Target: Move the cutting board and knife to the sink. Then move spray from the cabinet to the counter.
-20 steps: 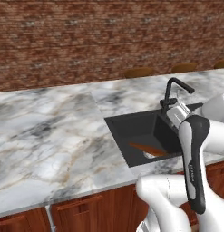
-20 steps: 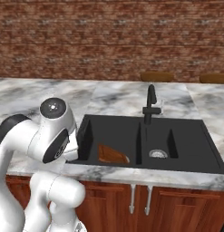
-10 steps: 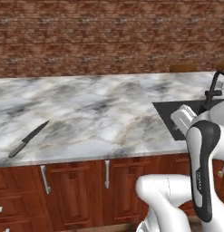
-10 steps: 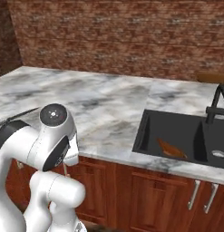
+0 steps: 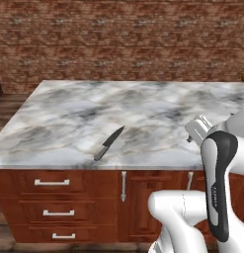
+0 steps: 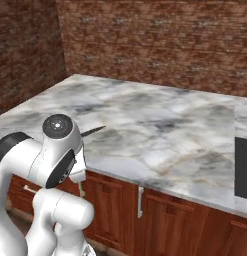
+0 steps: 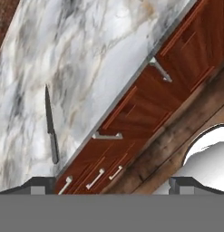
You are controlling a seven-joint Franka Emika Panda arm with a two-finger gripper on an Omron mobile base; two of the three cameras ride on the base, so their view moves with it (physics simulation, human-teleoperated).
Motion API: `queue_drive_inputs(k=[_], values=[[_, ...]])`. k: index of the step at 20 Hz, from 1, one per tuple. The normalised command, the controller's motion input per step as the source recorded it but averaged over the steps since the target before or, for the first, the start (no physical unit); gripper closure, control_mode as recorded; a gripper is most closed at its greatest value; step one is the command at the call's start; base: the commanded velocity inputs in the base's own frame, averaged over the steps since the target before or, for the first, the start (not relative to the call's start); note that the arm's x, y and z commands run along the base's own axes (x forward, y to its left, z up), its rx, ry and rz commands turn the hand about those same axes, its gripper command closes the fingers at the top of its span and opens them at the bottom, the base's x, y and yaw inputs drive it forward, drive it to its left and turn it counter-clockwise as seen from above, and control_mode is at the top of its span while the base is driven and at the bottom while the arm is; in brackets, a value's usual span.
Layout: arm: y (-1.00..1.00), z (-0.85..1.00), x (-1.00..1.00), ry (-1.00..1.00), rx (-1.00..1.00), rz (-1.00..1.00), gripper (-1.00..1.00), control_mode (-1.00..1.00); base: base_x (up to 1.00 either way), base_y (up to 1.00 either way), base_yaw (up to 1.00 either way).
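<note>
Lying flat near the front edge of the counter (image 5: 143, 104), the knife (image 5: 108, 143) is left within reach for pickup, while the gripper (image 7: 111, 183) is held with jaws spread wide and empty, well apart from it.
</note>
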Motion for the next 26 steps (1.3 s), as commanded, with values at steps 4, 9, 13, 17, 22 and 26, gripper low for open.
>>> queue_drive_inputs(k=[4, 9, 13, 17, 22, 26], values=[[0.0, 0.0, 0.0, 0.0, 0.0, 0.0, -1.0, 1.0, 0.25, 1.0, 0.27], [0.0, 0.0, 0.0, 0.0, 0.0, 0.0, -1.0, 1.0, 0.62, 0.82, 0.16], [0.0, 0.0, 0.0, 0.0, 0.0, 0.0, -1.0, 1.0, 0.61, 0.2, 0.0], [0.0, 0.0, 0.0, 0.0, 0.0, 0.0, -1.0, 1.0, 0.47, 0.0, -0.07], [0.0, 0.0, 0.0, 0.0, 0.0, 0.0, -1.0, 1.0, 0.01, -0.13, -0.14], [0.0, 0.0, 0.0, 0.0, 0.0, 0.0, -1.0, 1.0, -0.03, -0.27, -0.17]])
